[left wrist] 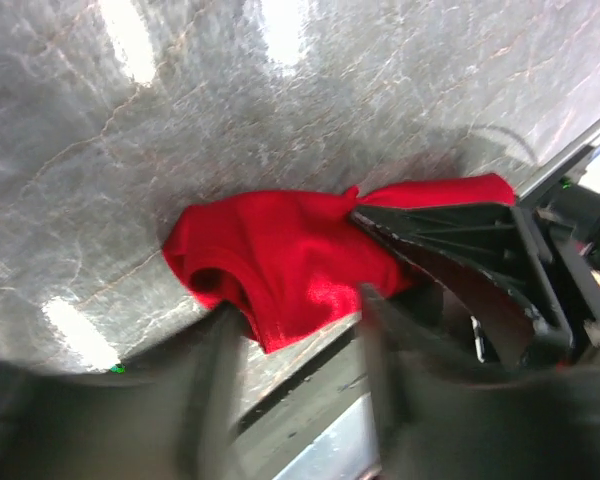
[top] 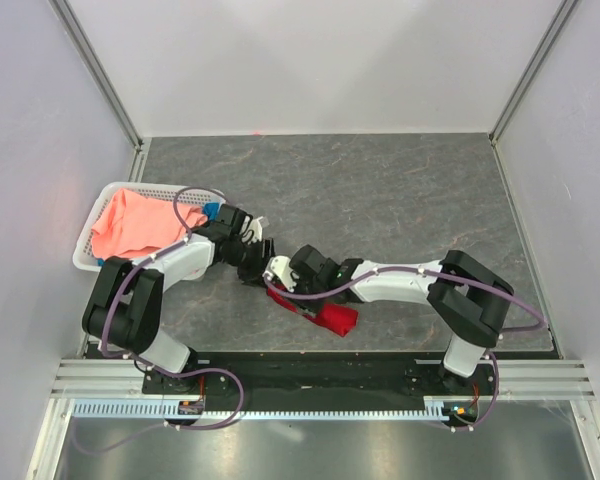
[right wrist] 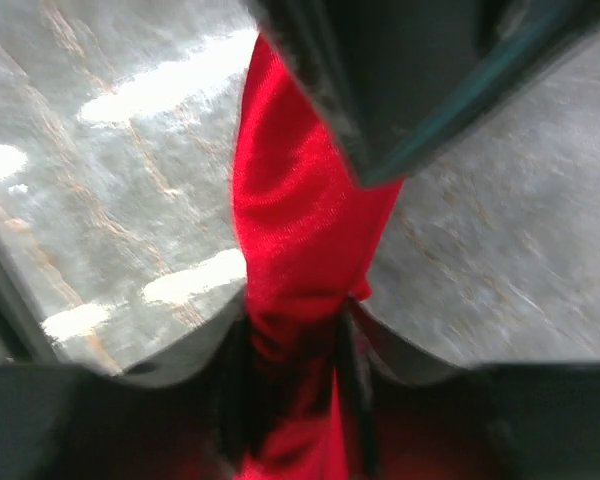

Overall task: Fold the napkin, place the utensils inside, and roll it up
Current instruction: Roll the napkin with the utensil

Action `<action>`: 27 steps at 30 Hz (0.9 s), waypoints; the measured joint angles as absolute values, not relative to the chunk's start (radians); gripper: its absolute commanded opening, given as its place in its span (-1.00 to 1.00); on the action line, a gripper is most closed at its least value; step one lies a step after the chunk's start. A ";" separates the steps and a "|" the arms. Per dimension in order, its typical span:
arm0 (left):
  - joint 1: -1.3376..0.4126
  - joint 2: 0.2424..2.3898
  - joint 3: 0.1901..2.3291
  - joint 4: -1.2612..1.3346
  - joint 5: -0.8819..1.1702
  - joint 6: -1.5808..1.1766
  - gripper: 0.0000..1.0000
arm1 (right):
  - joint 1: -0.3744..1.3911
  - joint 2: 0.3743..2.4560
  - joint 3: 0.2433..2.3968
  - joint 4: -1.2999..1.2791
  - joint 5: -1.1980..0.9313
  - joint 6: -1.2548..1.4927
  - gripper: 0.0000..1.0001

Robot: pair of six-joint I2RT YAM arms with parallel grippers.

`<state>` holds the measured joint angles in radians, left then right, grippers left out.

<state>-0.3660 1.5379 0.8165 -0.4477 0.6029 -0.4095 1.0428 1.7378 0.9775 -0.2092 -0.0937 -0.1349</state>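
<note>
The deep red napkin (top: 330,318) lies bunched in a narrow heap near the table's front edge. My right gripper (top: 280,284) is closing on the heap's middle; in the right wrist view its jaws (right wrist: 292,330) close on a twisted band of the cloth (right wrist: 300,220). My left gripper (top: 252,264) sits just left of it, open. In the left wrist view its blurred fingers (left wrist: 298,305) stand apart at the napkin's near edge (left wrist: 280,250), gripping nothing. The right gripper's dark body (left wrist: 480,240) lies on the cloth's far side. The copper spoon is not in view.
A white basket (top: 84,250) at the table's left edge holds a salmon-pink cloth (top: 130,225) and a blue cloth (top: 213,211). The black base rail (top: 310,370) runs just in front of the napkin. Grey walls enclose the table.
</note>
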 measured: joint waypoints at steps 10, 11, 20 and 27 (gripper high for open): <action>-0.361 1.438 0.832 -0.461 0.489 -0.398 0.55 | 0.825 1.842 1.004 -0.163 -0.635 -0.024 -0.38; -0.361 1.427 0.828 -0.460 0.475 -0.399 0.54 | 0.807 1.867 1.012 -0.159 -0.704 -0.015 -0.38; -0.361 1.375 0.711 -0.416 0.408 -0.426 0.42 | 0.694 2.044 1.059 -0.163 -1.076 0.061 -0.41; -0.361 1.359 0.600 -0.235 0.429 -0.471 0.39 | 0.649 2.109 1.075 -0.198 -1.166 0.110 -0.40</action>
<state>-0.3614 1.3586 0.5999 -0.2352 0.4286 -0.4713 0.6495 2.1086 1.0748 -0.1982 -1.1660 0.1097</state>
